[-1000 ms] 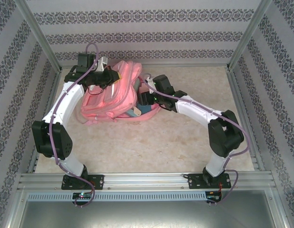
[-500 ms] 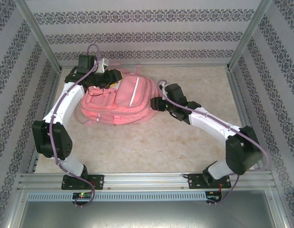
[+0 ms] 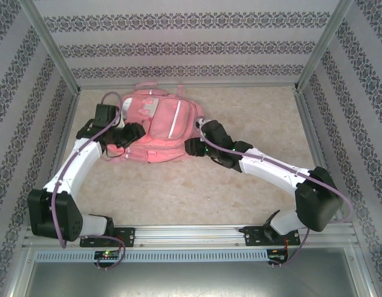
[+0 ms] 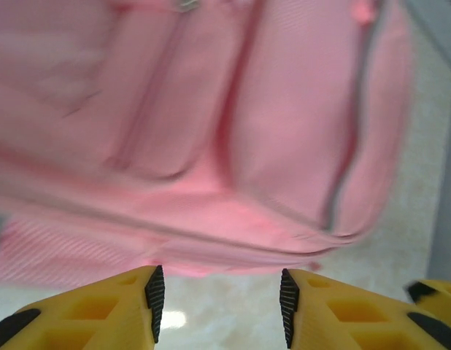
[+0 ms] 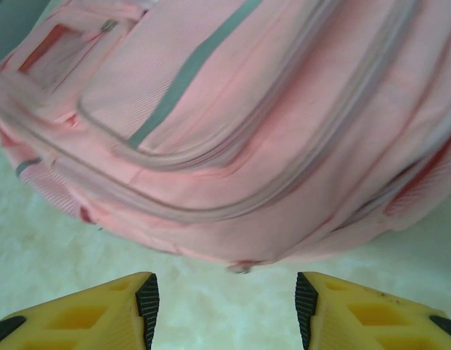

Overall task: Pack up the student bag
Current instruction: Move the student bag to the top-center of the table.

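As elbows splay, left claw (image 3: 138, 130) and right claw (image 3: 190, 146) flank the student bag (image 3: 166, 122).

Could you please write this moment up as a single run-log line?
backpack: lying on table | left gripper: open, empty, close to backpack | right gripper: open, empty, close to backpack

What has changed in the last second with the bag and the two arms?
The student bag, held raised a second ago, now lies flat on the table. The left arm drew back toward its base; the left fingers let go and stand open near the bag's left side. The right fingers moved a little nearer, open at its right edge. The bag kept its place on the table.
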